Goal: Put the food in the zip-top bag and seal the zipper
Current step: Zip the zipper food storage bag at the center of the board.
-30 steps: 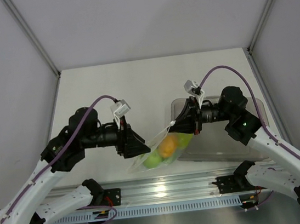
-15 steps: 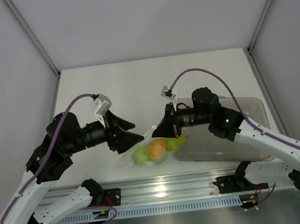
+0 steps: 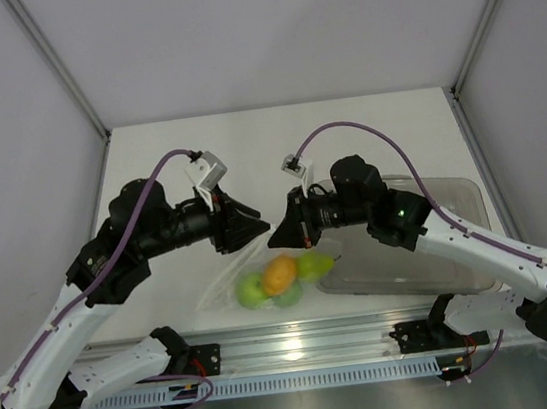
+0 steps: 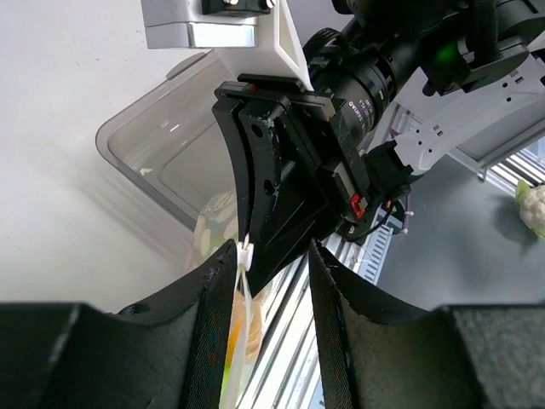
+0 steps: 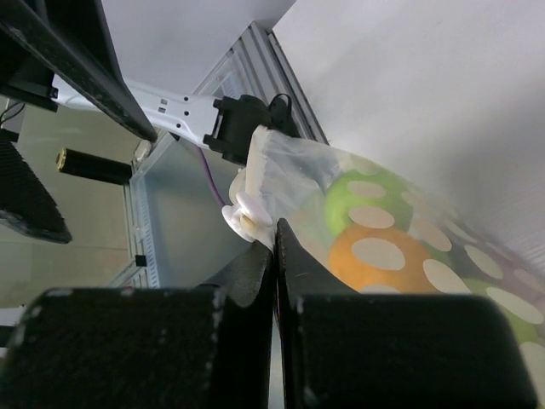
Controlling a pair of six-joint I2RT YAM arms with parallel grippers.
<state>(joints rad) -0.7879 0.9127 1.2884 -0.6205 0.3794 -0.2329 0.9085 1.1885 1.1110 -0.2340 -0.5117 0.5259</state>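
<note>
The zip-top bag (image 3: 264,284) is a clear dotted pouch that hangs between my two grippers and sags onto the table. Inside it I see the small orange (image 3: 280,272), the round green fruit (image 3: 252,288) and the yellow-green pear (image 3: 314,263); the eggplant is hidden. My right gripper (image 3: 276,236) is shut on the bag's mouth edge (image 5: 294,175), right beside a white slider (image 5: 243,213) on the zipper. My left gripper (image 3: 257,229) faces it, jaws open. In the left wrist view the bag's edge and slider (image 4: 245,254) lie against the left finger (image 4: 209,298).
The rigid clear tub (image 3: 430,244) stands just right of the bag and also shows in the left wrist view (image 4: 170,145). An aluminium rail (image 3: 292,348) runs along the table's near edge below the bag. White walls enclose the table on three sides.
The right gripper has moved left and the two have drawn close together. The right gripper has carried the bag with it towards the left gripper. The bag has sunk onto the table, and the left jaws have partly closed.
</note>
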